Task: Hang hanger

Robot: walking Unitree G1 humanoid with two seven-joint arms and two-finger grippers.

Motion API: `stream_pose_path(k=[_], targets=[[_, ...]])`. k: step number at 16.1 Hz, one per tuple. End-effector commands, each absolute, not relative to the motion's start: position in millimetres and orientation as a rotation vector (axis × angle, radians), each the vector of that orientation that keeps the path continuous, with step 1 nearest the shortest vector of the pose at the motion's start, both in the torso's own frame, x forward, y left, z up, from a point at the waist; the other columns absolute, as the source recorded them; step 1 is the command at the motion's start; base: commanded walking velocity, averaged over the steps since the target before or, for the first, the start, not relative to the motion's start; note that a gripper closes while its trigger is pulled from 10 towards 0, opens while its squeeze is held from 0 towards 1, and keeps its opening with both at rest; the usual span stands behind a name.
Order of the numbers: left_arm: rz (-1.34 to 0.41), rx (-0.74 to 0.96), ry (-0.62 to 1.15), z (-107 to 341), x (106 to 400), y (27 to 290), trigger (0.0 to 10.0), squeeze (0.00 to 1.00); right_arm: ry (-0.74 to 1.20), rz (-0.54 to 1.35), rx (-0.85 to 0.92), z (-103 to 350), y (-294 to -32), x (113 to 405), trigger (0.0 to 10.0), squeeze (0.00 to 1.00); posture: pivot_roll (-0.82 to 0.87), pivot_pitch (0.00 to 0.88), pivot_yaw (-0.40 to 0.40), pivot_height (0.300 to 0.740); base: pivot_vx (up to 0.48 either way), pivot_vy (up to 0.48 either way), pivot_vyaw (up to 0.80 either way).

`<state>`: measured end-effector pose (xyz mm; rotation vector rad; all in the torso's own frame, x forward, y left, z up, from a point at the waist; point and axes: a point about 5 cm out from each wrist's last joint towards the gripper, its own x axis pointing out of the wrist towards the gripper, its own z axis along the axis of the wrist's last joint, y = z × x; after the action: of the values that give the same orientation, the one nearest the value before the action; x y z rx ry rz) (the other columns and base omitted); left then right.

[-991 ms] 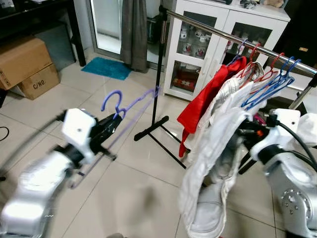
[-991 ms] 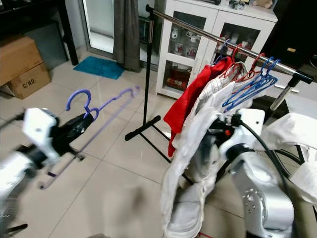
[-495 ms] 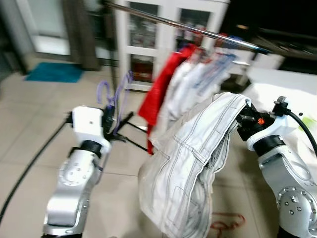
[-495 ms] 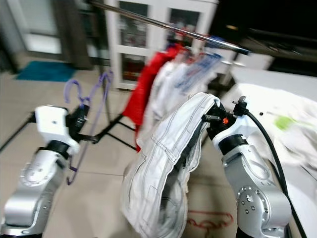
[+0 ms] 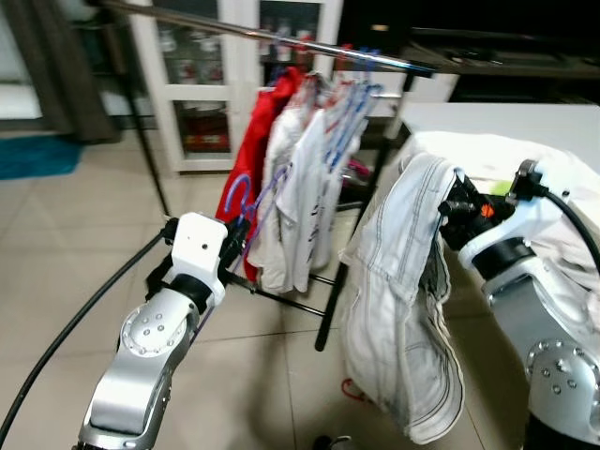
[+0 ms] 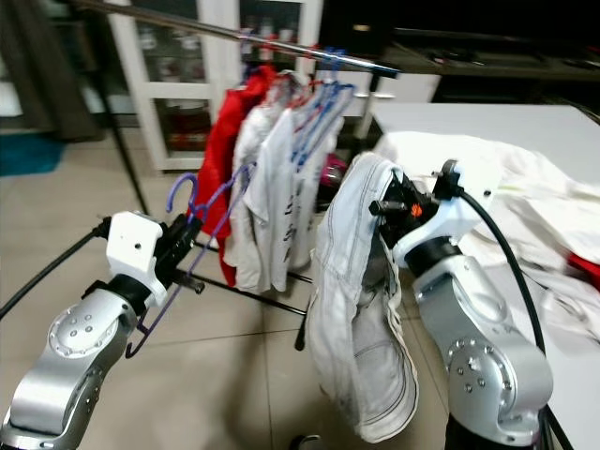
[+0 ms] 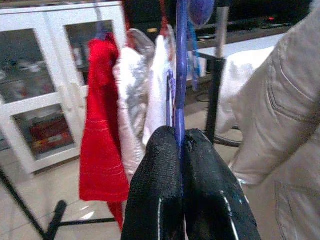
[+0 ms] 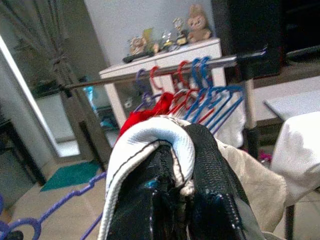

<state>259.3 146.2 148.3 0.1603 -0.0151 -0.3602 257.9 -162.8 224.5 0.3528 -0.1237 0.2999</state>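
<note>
A purple plastic hanger stands upright in my left gripper, which is shut on its shoulder, just below the hook; the left wrist view shows the black fingers pinched around the hanger. The hanger is just left of the clothes on the metal rail. A red garment, white shirts and blue hangers hang on the rail. My right gripper is shut on the folded edge of a white stitched garment, which droops toward the floor. Its fold lies over the right fingers.
A white glass-door cabinet stands behind the rack. The rack's black foot and post cross the tiled floor between my arms. A white table with a heap of clothes is at the right. A teal mat lies far left.
The camera has swung right, so the rack now sits in the middle and the table comes into view. Both grippers keep their hold; the hanger now stands close beside the hung clothes.
</note>
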Motion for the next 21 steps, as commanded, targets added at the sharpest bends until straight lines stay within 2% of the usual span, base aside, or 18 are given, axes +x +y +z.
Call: stream_pose_path(k=[1,11,13,17,18,19,21], targets=[[-0.368,0.172,-0.043,153,259,146,10.0,0.00,-0.187,0.320,0.346,240,-163,257,10.0,0.00,0.01,0.001,-0.071,0.740,0.000,0.000,-0.80],[-0.494,0.170,-0.057,156,255,136,10.0,0.00,-0.362,0.287,0.337,292,-179,266,10.0,0.00,0.01,0.000,-0.053,0.740,0.000,0.000,-0.80],[-0.714,0.180,0.027,145,234,121,10.0,0.00,-0.444,0.283,0.370,314,-189,266,10.0,0.00,0.01,0.000,-0.054,0.740,0.000,0.000,-0.80],[-0.588,0.242,0.034,142,243,139,10.0,0.00,-0.458,0.259,0.369,319,-198,268,10.0,0.00,0.01,0.000,-0.061,0.740,0.000,0.000,-0.80],[-0.448,0.283,0.042,140,251,153,10.0,0.00,-0.483,0.266,0.384,325,-197,269,10.0,0.00,0.01,0.000,-0.061,0.740,0.000,0.000,-0.80],[-0.404,0.285,0.022,142,254,159,10.0,0.00,-0.495,0.268,0.389,328,-196,270,10.0,0.00,0.01,0.000,-0.060,0.740,0.000,0.000,-0.80],[-0.381,0.277,0.003,146,256,159,10.0,0.00,-0.495,0.272,0.396,329,-193,273,10.0,0.00,0.01,0.000,-0.059,0.740,0.000,0.000,-0.80]])
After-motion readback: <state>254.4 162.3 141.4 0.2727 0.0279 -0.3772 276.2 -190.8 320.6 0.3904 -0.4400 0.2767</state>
